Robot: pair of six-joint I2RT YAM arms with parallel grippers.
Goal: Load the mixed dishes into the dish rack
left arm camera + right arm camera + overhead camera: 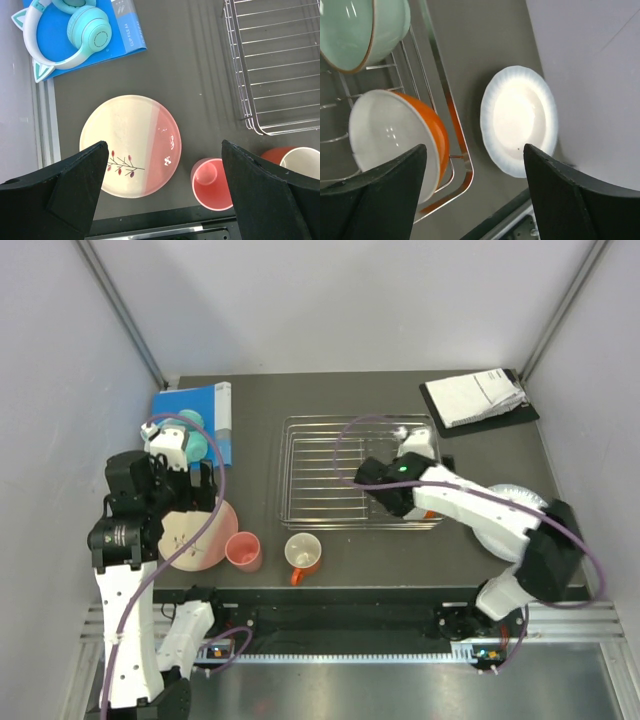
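Left claw [163,150] and right claw [475,150], jaws wide apart, both tilted well away from straight down.

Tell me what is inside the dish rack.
The right wrist view shows a mint-green bowl and an orange white-lined bowl inside the dish rack. From above, the right arm covers that corner, hiding both.
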